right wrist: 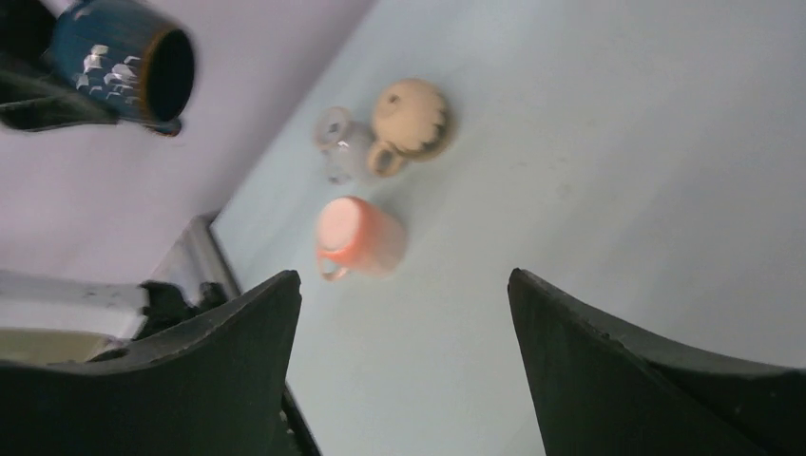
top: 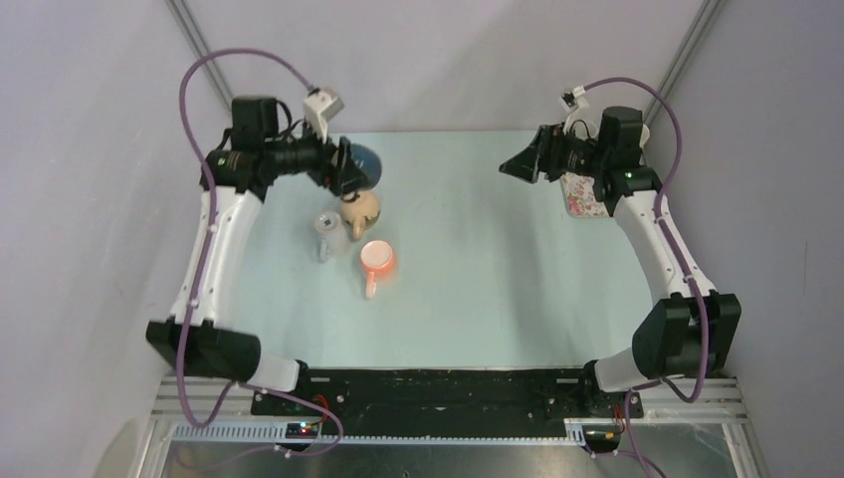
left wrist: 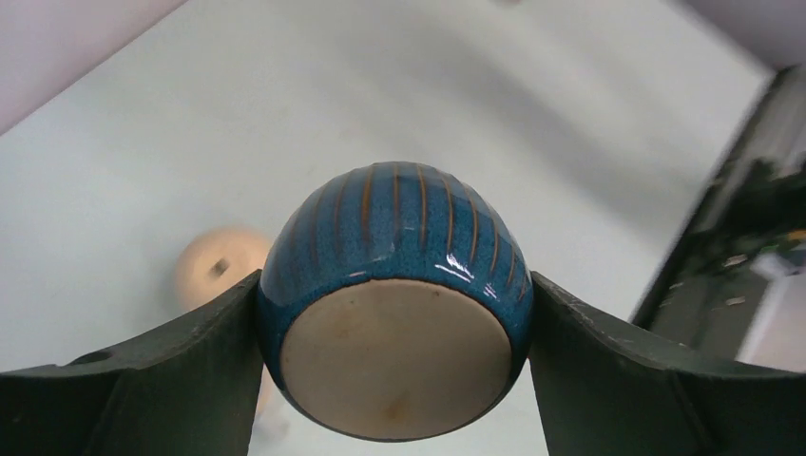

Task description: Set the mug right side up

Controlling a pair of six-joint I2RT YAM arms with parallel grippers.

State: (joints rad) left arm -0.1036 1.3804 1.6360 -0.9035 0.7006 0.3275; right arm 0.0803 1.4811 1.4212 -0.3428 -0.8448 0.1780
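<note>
- Tool on the left arm (top: pixel 346 166) is clamped on the blue striped mug (left wrist: pixel 399 228), one finger against each side; the mug hangs above the surface (top: pixel 478 299), tipped sideways, behind and slightly left of the orange mug (top: pixel 378 259); its pale base faces the wrist camera
- Clear glass mug (top: pixel 328 235) stands just left of the orange mug; tan mug (top: pixel 360 209) sits just behind it
- Tool on the right arm (right wrist: pixel 401 280) hangs well right of the orange mug; jaws spread wide, nothing between them; floral-patterned object (top: pixel 582 196) lies under that arm
</note>
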